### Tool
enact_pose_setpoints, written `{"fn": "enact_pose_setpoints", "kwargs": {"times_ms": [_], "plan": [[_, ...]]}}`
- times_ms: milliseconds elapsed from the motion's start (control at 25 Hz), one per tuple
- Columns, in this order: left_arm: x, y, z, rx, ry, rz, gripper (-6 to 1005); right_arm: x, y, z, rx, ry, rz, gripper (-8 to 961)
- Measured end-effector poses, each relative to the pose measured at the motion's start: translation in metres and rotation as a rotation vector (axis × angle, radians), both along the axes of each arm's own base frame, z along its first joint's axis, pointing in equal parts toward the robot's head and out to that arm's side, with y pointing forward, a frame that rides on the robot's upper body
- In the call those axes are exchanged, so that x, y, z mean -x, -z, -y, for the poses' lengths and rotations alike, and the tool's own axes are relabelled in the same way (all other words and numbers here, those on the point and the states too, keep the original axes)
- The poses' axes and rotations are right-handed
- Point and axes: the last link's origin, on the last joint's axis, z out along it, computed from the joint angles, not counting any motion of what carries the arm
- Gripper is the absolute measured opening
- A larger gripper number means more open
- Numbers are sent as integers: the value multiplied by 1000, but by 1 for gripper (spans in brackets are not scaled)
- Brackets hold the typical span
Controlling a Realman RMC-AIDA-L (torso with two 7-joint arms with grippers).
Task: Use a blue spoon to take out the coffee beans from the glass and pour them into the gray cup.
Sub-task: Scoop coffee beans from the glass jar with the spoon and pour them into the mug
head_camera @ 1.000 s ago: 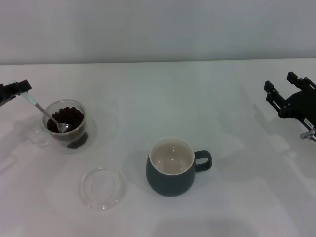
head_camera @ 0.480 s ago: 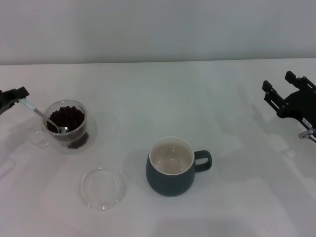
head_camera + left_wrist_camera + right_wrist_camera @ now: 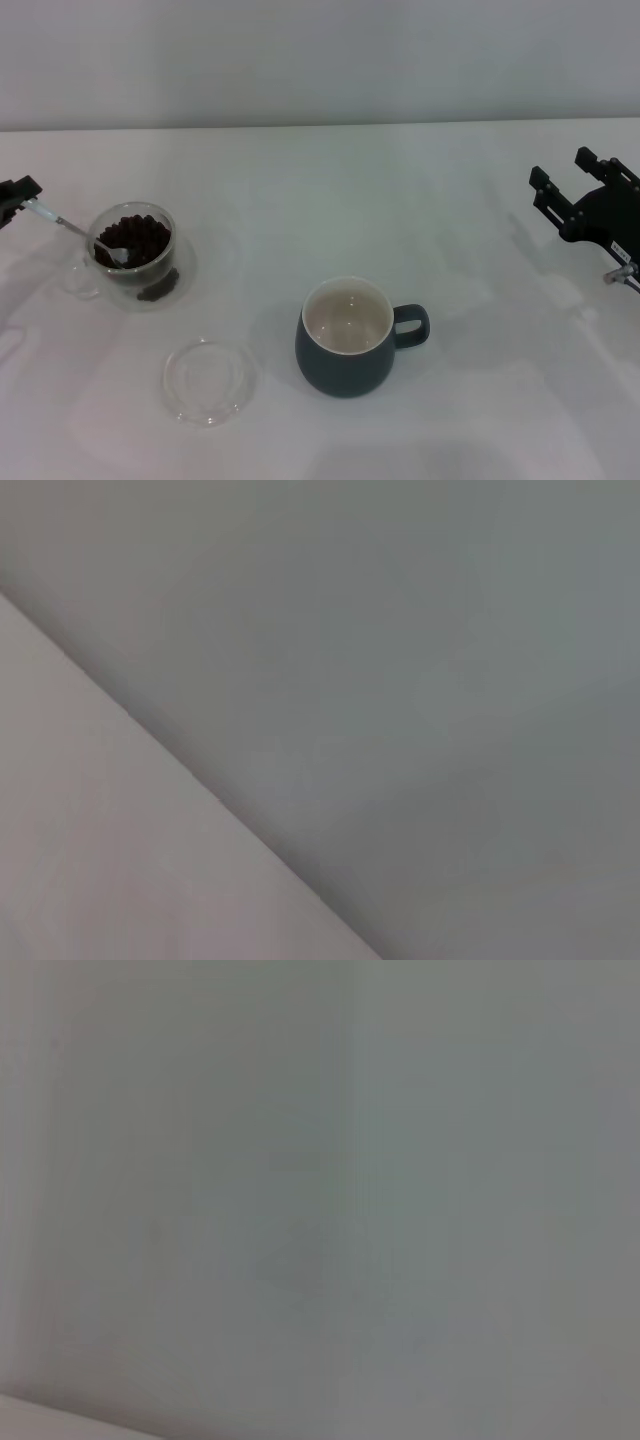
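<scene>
The glass stands at the left of the white table and holds a heap of coffee beans. The blue spoon slants into it, its metal bowl resting on the beans and its pale handle reaching out to the left. My left gripper, at the picture's left edge, is shut on the end of that handle. The gray cup sits in the middle foreground, its cream inside empty and its handle pointing right. My right gripper hangs open at the far right, holding nothing.
A shallow clear glass dish lies in front of the glass, left of the gray cup. A few loose beans show low in the glass's outer wall. Both wrist views show only blank grey surfaces.
My left gripper has drawn back to the left and lower, flattening the spoon's angle. The spoon's bowl stays on the beans. The right arm has barely moved.
</scene>
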Motion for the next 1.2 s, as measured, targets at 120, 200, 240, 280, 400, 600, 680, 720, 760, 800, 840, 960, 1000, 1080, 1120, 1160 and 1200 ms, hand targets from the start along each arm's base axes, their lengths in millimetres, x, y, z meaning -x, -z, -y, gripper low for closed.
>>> {"fn": "enact_pose_setpoints", "kwargs": {"times_ms": [120,200,240,280,400,600,680,720,760,800,840,960,1000,1080,1120,1160,1200], "plan": [[0,1,1,3,-13,22,133,0,0,0,3,2,2,664],[0,3,2,7,-23,37,134,1,1,-1,6,-1,3,664],[1,4,3,9,-30,44,134,1,1,-1,7,-3,3,664],[1,4,4,9,-34,48,133,2,1,-1,7,-6,3,664],[3,4,6,-4,-45,69,133,3,2,-2,8,-10,2,664],[6,0,14,-47,-55,130,131,5,4,-2,18,-19,2,664],[7,-1,16,-59,-58,146,131,5,4,-2,18,-18,2,664],[7,-2,18,-67,-59,156,132,5,4,-2,18,-18,2,664],[7,-2,18,-67,-59,156,132,5,4,-2,18,-18,2,664],[9,-5,21,-82,-58,171,132,5,4,-2,18,-18,2,664],[9,-5,22,-86,-54,176,132,5,4,-2,18,-18,1,664],[5,-7,24,-89,-32,195,132,5,4,-2,18,-18,1,664],[5,-7,24,-90,-26,199,133,5,4,-2,18,-18,1,664],[2,-9,25,-90,-8,209,133,5,4,-2,19,-18,2,664],[2,-9,25,-90,-3,211,133,5,4,-2,19,-18,2,664],[1,-10,26,-91,7,214,133,5,4,-2,19,-18,2,664],[0,-10,26,-92,12,216,133,5,4,-2,19,-18,2,664]]}}
